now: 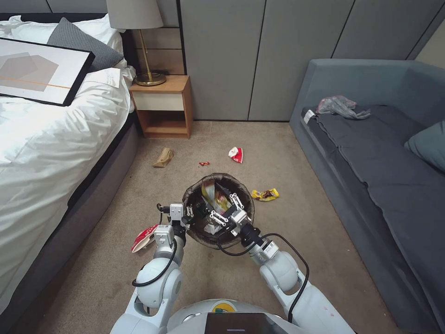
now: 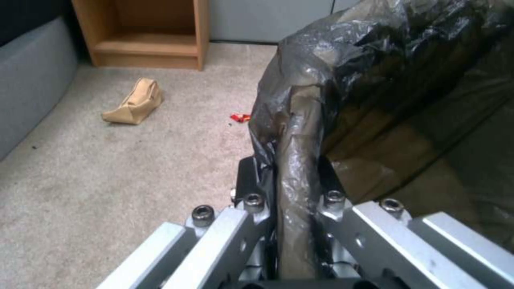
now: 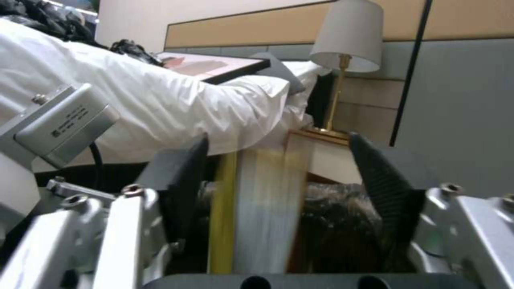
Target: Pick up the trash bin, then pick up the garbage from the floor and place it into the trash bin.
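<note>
**Trash bin held off the carpet, wrapper falling in**

Trash bin (image 1: 218, 211) lifted in front of the torso, above the floor (image 1: 259, 278), roughly midway between bed (image 1: 41, 153) and sofa (image 1: 371, 176). Left gripper (image 1: 187, 212) clamped tight on the bin's rim at its left side; in the left wrist view, fingers (image 2: 251, 208) pinching the bag-covered rim (image 2: 297, 160) between them. Right gripper (image 1: 227, 206) over the bin's mouth, spread wide, pads apart in the right wrist view, with a yellow-and-silver wrapper (image 3: 262, 208) blurred between them, touching neither pad as far as can be told. Same wrapper seen from the head as a shiny strip (image 1: 214, 192) inside the bin.

Scattered around the bin on the carpet: yellow wrapper (image 1: 265, 195) just beside its right; red-and-white wrapper (image 1: 236, 154) and small red scrap (image 1: 204, 163) beyond it; brown paper bag (image 1: 163, 157) beyond and to the left, near the nightstand (image 1: 162, 106); another red-and-white wrapper (image 1: 144, 238) beside the left arm. Lamp (image 3: 348, 36) on the nightstand, behind the bin, clear in the right wrist view.
</note>
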Robot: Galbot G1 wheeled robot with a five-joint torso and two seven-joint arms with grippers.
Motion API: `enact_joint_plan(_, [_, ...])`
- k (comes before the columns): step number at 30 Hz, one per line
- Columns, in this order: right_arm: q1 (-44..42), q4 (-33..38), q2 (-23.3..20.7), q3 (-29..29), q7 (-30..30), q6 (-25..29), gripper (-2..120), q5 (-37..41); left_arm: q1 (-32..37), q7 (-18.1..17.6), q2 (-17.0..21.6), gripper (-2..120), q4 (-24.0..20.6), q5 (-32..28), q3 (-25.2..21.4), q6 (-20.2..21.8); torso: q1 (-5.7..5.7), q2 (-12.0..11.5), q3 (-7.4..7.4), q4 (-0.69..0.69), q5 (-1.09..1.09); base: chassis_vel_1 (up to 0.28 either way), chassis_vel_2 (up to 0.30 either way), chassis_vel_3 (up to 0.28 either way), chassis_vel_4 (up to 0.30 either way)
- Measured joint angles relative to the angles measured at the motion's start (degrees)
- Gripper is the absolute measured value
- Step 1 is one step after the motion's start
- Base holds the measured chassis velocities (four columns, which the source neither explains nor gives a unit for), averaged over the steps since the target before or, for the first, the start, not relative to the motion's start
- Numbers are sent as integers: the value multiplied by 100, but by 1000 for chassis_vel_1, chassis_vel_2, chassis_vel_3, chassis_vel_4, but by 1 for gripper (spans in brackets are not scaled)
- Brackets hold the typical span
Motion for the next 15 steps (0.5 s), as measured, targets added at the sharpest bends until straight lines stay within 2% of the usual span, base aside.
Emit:
enact_joint_plan(2, [-6,14,4,7,1,7,79,-12,-7,1,0,3,0,-9,-2,0,0,0,0,0,0,0,0,0,0])
enact_joint_plan(3, [-6,14,4,7,1,7,79,-12,-7,1,0,3,0,-9,-2,0,0,0,0,0,0,0,0,0,0])
enact_joint_plan(5, [-4,27,2,18,1,13,89,-20,-8,1,6,3,-1,-15,-22,0,0,0,0,0,0,0,0,0,0])
enact_joint_plan(7, [-5,31,2,20,1,13,91,-20,-7,1,7,3,-2,-15,-27,0,0,0,0,0,0,0,0,0,0])
enact_joint_plan(8, [-15,55,1,27,3,20,96,-21,-3,1,10,3,-10,-16,-44,0,0,0,0,0,0,0,0,0,0])
enact_joint_plan(15, [-101,330,45,68,192,38,100,3,11,0,12,3,-6,-15,-82,-4,0,0,0,0,0,0,0,0,0])
